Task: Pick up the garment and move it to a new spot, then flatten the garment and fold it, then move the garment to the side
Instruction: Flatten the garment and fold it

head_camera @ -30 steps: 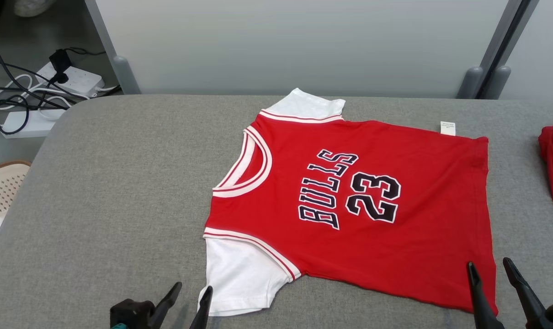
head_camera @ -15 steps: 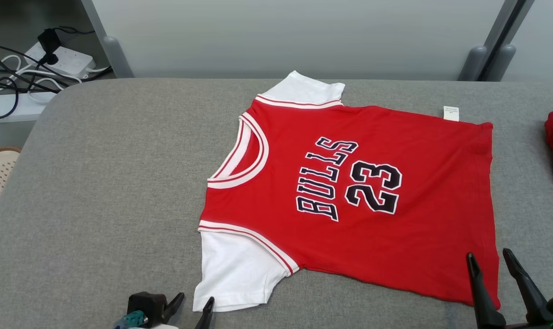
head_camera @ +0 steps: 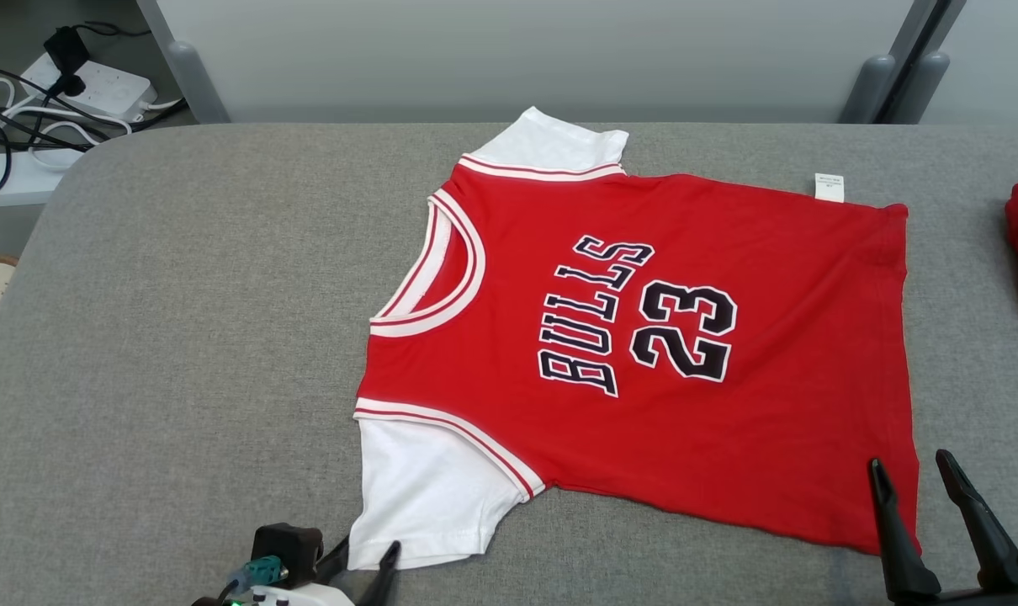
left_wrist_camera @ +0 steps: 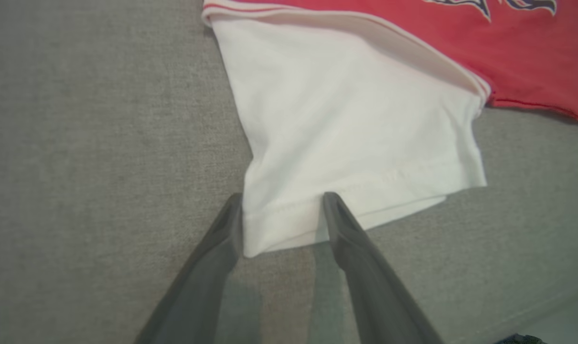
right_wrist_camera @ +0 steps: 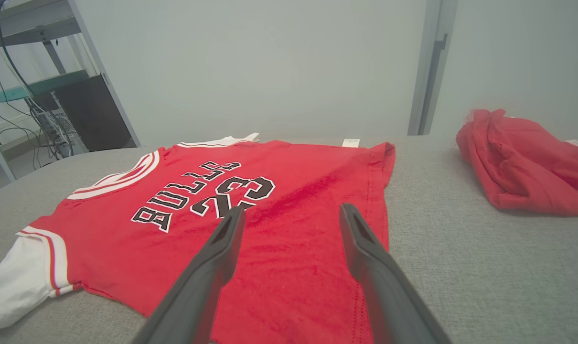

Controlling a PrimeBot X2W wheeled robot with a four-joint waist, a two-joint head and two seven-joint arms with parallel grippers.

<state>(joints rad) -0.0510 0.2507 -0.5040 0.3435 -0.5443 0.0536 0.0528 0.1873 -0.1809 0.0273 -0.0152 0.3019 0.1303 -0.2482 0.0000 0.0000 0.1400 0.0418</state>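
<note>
- The garment (head_camera: 644,337), a red jersey with white sleeves, lies spread face up on the grey counter (head_camera: 181,337), with its neck toward the robot's left; it looks flat already, so folding seems to be the step in hand
- The left claw (left_wrist_camera: 282,198) stands open at the near white sleeve (left_wrist_camera: 346,110), one finger just off the sleeve's edge and the other over its hem; whether either touches the cloth cannot be told
- The right claw (head_camera: 910,461) is open too and holds nothing, poised over the garment's near right corner
- Closing on the top layer alone would likely peel front from back and leave a baggy fold
- The left claw sits at the very corner of the sleeve, so a thin bite could slip out during a lift and drop that side
- If the two claws rise unevenly, the near edge would probably skew and the smooth body wrinkle; dragging over the woven cover could bunch it as well
- A red heap (right_wrist_camera: 523,162) of cloth lies well apart at the counter's right end; a wide sweep that way could tangle the two
- The counter is covered in grey woven fabric and has rounded corners; a pale wall panel (head_camera: 517,50) stands behind it, and power strips (head_camera: 105,84) lie on the floor at the far left
</note>
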